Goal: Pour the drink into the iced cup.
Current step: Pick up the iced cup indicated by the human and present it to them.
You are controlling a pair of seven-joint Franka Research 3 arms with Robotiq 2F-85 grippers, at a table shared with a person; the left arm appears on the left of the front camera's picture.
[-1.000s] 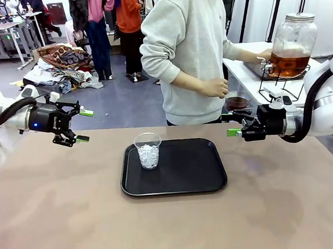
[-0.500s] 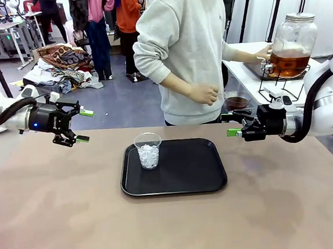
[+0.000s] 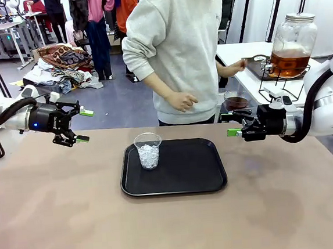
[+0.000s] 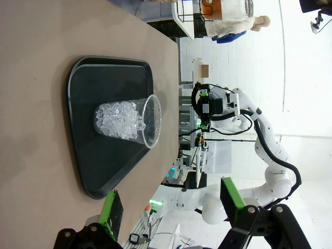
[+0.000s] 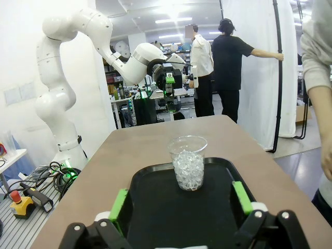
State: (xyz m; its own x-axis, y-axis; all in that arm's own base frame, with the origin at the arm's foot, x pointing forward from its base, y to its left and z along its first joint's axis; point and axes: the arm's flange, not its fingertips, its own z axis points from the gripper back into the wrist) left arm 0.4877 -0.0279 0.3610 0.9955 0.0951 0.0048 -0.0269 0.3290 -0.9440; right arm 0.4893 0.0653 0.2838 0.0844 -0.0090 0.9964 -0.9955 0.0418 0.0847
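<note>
A clear iced cup [image 3: 148, 150] stands upright at the left end of a black tray [image 3: 188, 169] in the table's middle. The drink, amber-brown, sits in a large glass jar [image 3: 290, 46] with a metal lid, on a side table at the far right. My left gripper [image 3: 87, 126] hovers open above the table, left of the cup and apart from it. My right gripper [image 3: 228, 125] hovers open to the right of the tray. The left wrist view has the cup [image 4: 127, 122] on the tray [image 4: 93, 78] beyond my open gripper [image 4: 171, 207]. The right wrist view shows the cup [image 5: 188, 162] ahead of my open gripper [image 5: 179, 199].
A person in a grey sweatshirt [image 3: 183, 47] stands at the far edge behind the tray, one hand [image 3: 183, 101] low over the edge, the other [image 3: 238, 66] short of the jar. A small bowl [image 3: 236, 102] of dark liquid sits below the jar.
The person has taken a hand off the jar and shifted left along the far edge. Both arms and the cup have stayed put.
</note>
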